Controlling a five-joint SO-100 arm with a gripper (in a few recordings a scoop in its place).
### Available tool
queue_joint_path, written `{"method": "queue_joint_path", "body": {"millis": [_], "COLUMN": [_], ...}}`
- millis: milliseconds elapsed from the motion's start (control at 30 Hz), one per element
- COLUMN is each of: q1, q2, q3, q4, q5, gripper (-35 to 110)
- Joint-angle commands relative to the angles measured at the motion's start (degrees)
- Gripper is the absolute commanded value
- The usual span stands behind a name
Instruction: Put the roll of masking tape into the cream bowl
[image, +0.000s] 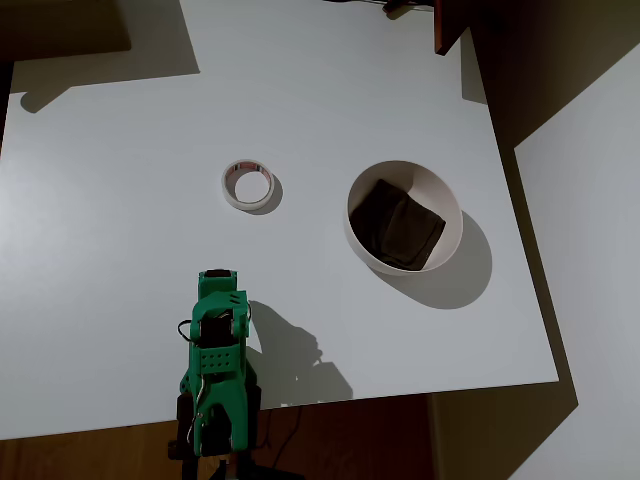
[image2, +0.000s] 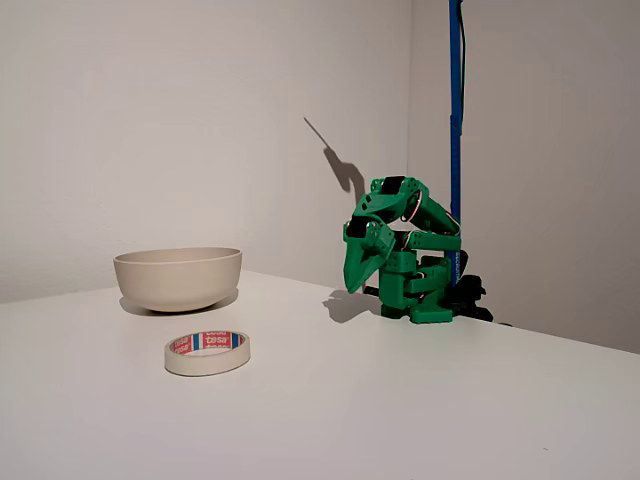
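Note:
The roll of masking tape (image: 247, 186) lies flat on the white table (image: 120, 200), a cream ring with red and blue print on its inner core (image2: 207, 352). The cream bowl (image: 452, 215) stands upright to the right of it in the overhead view, with a dark folded cloth (image: 400, 225) inside; in the fixed view the bowl (image2: 178, 277) is behind the tape to the left. The green arm is folded near the table's front edge. Its gripper (image: 215, 278) points down (image2: 352, 286), fingers together and holding nothing, well apart from tape and bowl.
The table's near edge (image: 300, 405) runs just past the arm's base, and its right edge (image: 520, 250) lies close beyond the bowl. A blue pole (image2: 455, 130) rises behind the arm. A dark brown board (image: 452, 25) overhangs the far corner.

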Motion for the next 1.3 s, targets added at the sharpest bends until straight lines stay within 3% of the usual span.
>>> {"method": "queue_joint_path", "body": {"millis": [0, 333, 467, 533, 900, 1267], "q1": [3.4, 14.4, 17.9, 18.9, 20.2, 13.5], "q2": [-10.4, -51.6, -66.9, -72.8, -97.9, -106.1], "q3": [-13.2, -48.1, -59.2, -62.2, -78.4, -86.3], "q4": [-1.6, -1.8, 0.9, 0.8, 0.0, 2.5], "q5": [1.1, 0.9, -0.2, -0.6, -0.3, -0.4], "gripper": [-8, -8, 17, 19, 22, 24]}}
